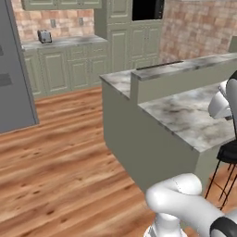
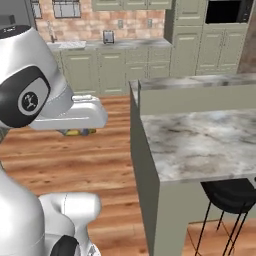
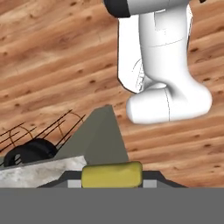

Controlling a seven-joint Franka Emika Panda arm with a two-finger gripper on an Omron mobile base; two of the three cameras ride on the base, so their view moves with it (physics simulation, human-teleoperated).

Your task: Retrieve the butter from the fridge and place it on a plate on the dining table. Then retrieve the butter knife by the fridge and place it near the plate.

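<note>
Wooden plank floor; sage-green base cabinets against a brick wall; toaster on the counter; black stool.

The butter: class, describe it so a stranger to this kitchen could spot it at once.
Start in the hand view, at the corner of the marble dining table above the wooden floor. Beside that corner, between the finger tips of the tool, sits the butter: a short yellow bar with rounded ends, the one yellow thing among grey and brown.
</note>
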